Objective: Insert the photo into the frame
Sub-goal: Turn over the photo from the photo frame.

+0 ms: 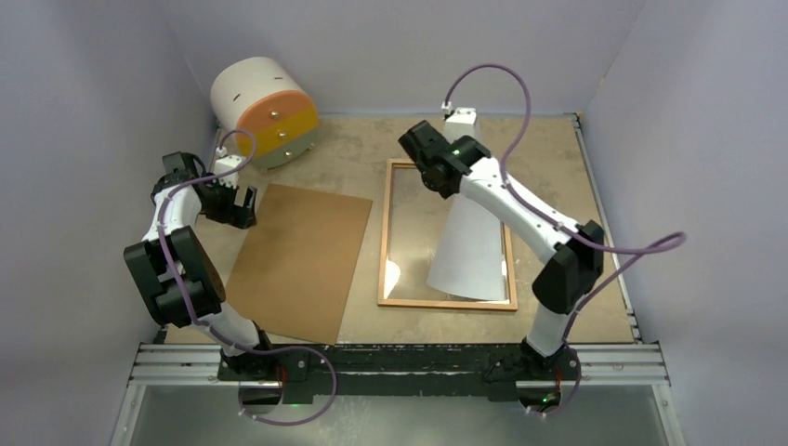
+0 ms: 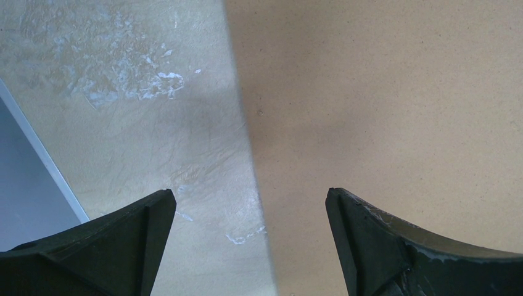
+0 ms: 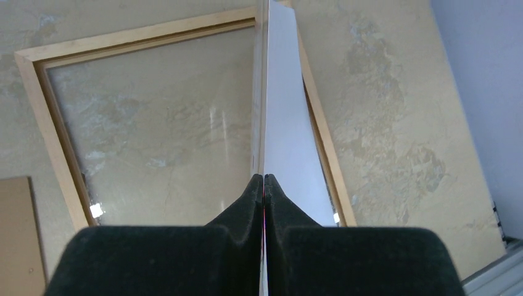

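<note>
Right gripper (image 3: 264,180) is pinched shut on one edge of the white-backed rectangular paper photo (image 1: 469,251), which slants over the thin orange-brown wooden frame (image 1: 444,304). Left gripper (image 2: 250,200) gapes empty. Risk: lowered askew, the limp sheet could overlap the right rail.

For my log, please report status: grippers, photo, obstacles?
Right gripper shut on photo, held tilted over frame. Left gripper open above board edge. Nothing else on frame.
</note>
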{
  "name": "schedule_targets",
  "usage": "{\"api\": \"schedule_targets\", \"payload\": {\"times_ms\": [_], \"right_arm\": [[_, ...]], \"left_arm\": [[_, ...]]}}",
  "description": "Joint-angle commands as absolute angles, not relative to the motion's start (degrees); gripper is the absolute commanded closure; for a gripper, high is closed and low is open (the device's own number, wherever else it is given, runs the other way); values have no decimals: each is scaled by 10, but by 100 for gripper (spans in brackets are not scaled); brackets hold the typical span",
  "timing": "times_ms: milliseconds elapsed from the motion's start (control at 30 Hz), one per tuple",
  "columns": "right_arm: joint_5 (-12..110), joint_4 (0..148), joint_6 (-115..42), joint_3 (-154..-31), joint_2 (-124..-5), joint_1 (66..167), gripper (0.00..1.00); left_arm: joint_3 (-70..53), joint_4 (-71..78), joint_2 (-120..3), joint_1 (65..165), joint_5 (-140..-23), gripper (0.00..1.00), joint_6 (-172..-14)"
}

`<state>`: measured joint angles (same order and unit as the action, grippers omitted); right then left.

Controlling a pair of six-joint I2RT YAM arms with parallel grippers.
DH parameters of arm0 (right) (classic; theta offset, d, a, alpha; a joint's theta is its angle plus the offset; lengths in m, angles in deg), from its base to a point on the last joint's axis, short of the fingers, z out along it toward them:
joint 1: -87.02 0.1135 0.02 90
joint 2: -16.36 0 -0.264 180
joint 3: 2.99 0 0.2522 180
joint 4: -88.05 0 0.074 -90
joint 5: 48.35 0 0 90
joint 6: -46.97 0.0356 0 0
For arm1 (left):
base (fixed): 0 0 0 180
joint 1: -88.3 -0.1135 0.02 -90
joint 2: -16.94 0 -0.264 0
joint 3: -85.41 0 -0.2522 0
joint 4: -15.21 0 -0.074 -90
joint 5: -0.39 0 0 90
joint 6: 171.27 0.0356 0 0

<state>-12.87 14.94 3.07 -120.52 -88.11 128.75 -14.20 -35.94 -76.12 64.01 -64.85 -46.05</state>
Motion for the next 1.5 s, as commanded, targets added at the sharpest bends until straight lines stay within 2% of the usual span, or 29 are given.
{"api": "schedule_targets", "payload": {"times_ms": [0,200,900,967,1000,1033,1167,1233,1467], "right_arm": [[-41,249,-128,-1176,-829,1251,100],[10,205,-150,-1195,-874,1251,100],[12,214,-118,-1209,-970,1252,99],[29,220,-119,-1210,-978,1252,91],[36,224,-117,-1210,-981,1252,84],[56,227,-114,-1210,-984,1252,69],[104,258,-109,-1202,-988,1252,35],[127,275,-111,-1197,-992,1251,27],[171,304,-106,-1187,-1003,1251,12]], "left_arm": [[-149,-350,-747,642,-636,0,-446],[-150,-351,-746,642,-632,0,-445],[-155,-347,-741,642,-643,0,-436],[-154,-348,-741,642,-644,0,-435],[-154,-348,-742,642,-643,0,-436],[-154,-348,-742,642,-643,0,-435],[-155,-349,-744,642,-644,0,-432],[-155,-349,-744,642,-646,0,-430],[-157,-346,-743,642,-654,0,-425]]}}
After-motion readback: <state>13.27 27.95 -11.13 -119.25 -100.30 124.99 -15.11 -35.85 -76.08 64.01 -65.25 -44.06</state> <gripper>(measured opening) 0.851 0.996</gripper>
